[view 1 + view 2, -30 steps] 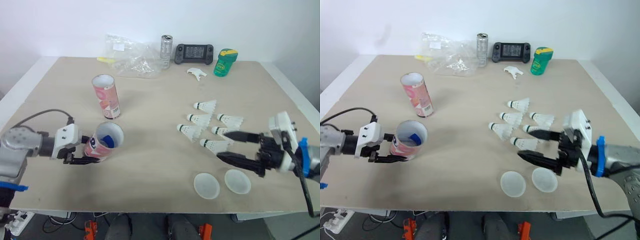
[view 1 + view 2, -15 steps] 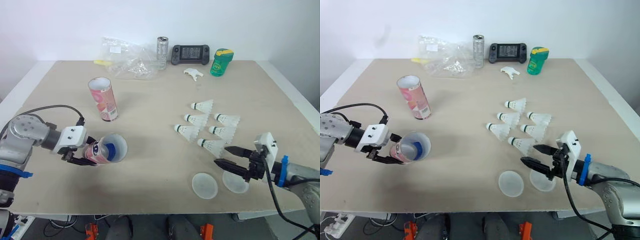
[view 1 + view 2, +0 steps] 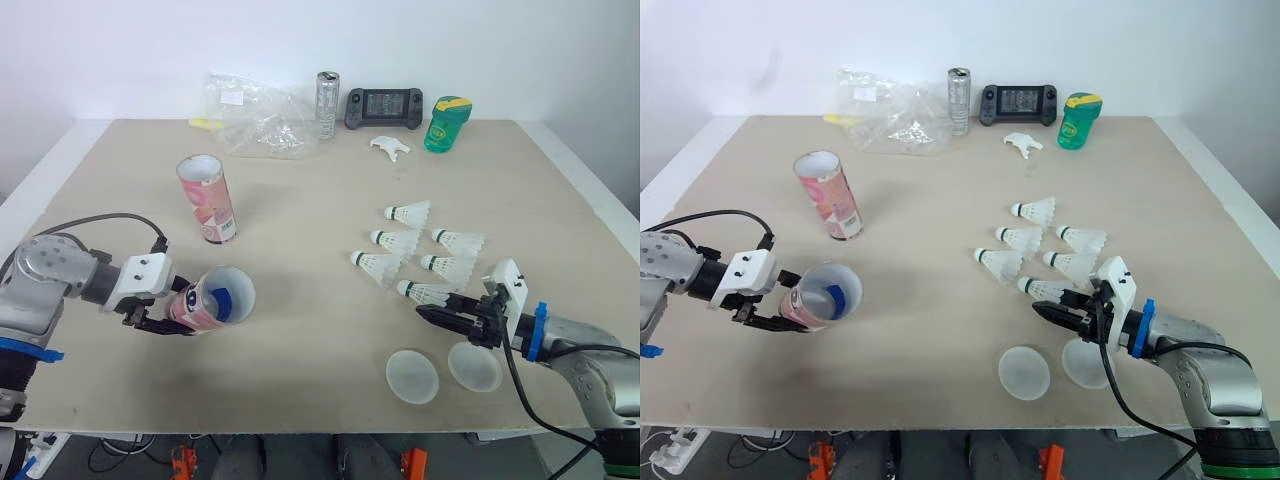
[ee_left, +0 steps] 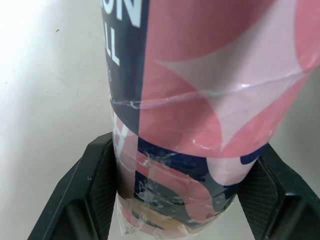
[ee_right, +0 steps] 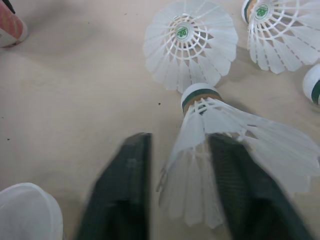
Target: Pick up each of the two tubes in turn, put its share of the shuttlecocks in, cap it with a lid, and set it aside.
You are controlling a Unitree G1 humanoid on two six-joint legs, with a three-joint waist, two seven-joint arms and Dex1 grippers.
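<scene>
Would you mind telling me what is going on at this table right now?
The robot is packing shuttlecocks into tubes. Its left hand holds one pink tube tipped over, its open mouth facing the shuttlecocks. Its right hand is low over the table, open and straddling the skirt of the nearest shuttlecock, not closed on it. The other five shuttlecocks lie just beyond, the second tube stands upright farther back, and both lids lie by the near edge.
</scene>
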